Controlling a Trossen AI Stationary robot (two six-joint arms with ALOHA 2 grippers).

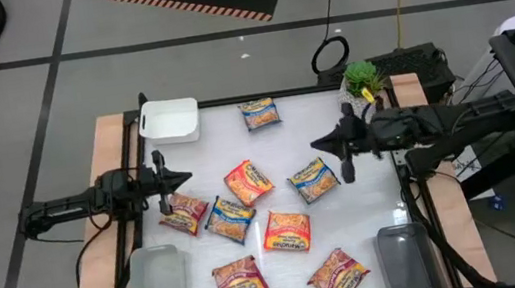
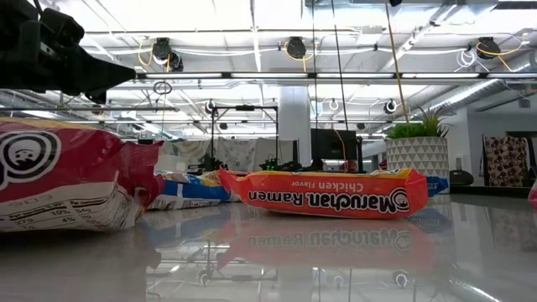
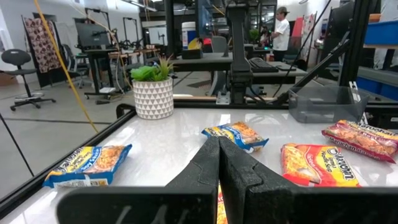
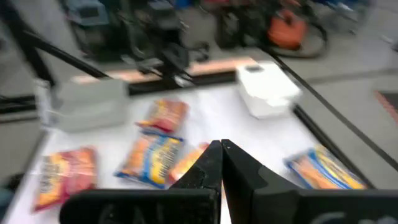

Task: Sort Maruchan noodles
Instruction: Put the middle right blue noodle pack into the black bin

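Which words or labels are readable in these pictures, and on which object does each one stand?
"Maruchan Ramen" and "Chicken Flavor", seen upside down: orange packet, low view.
Nutrition panel figures: red packet, too small to read.
Brand lettering: orange packet, left wrist view, too blurred to read.
Other packets, high and right wrist views: print unreadable.

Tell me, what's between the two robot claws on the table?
In the high view, an orange packet lies between the shut left gripper and the shut right gripper. A blue-and-yellow packet also lies there, near the right gripper, with another blue packet a little lower.
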